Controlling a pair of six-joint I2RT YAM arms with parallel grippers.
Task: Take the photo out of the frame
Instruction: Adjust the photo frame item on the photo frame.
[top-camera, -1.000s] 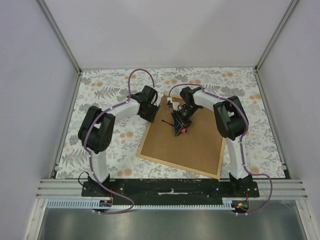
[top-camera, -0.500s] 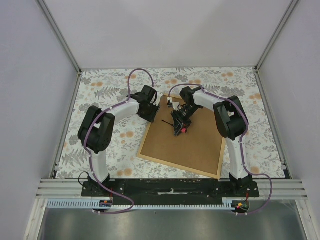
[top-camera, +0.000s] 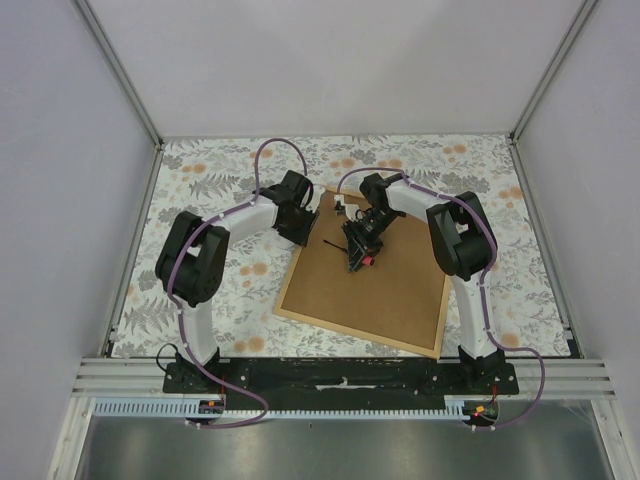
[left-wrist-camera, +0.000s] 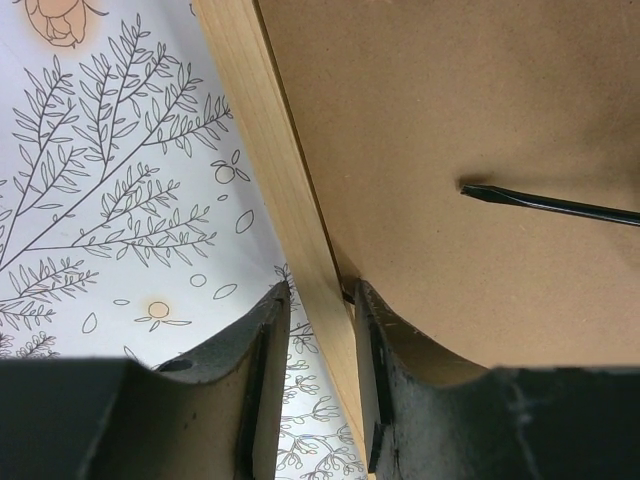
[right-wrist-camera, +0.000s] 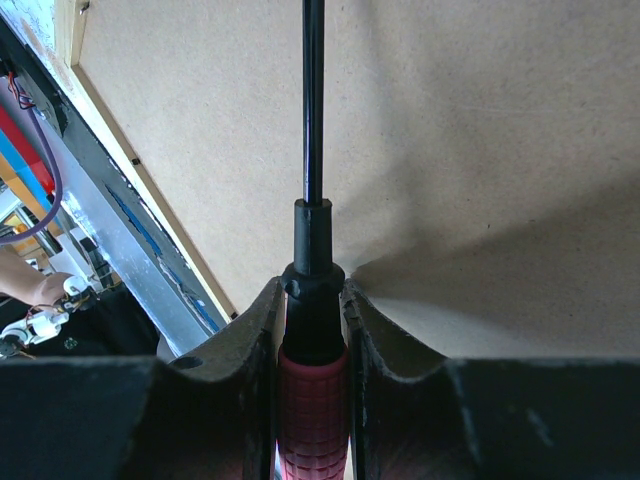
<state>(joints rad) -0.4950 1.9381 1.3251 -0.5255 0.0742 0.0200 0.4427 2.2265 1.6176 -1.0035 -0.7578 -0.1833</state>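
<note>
Right gripper (right-wrist-camera: 310, 300) clamps screwdriver (right-wrist-camera: 313, 230); left gripper (left-wrist-camera: 318, 300), narrowly parted, loosely straddles frame (left-wrist-camera: 262, 130) rail. Risk: unclamped frame shifts, screwdriver skids, gouges board (left-wrist-camera: 450, 100).

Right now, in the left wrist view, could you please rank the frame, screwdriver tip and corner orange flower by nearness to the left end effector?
1. The frame: its wooden edge runs between the fingers.
2. Screwdriver tip: off to the right.
3. Orange flower: far top-left corner.
</note>
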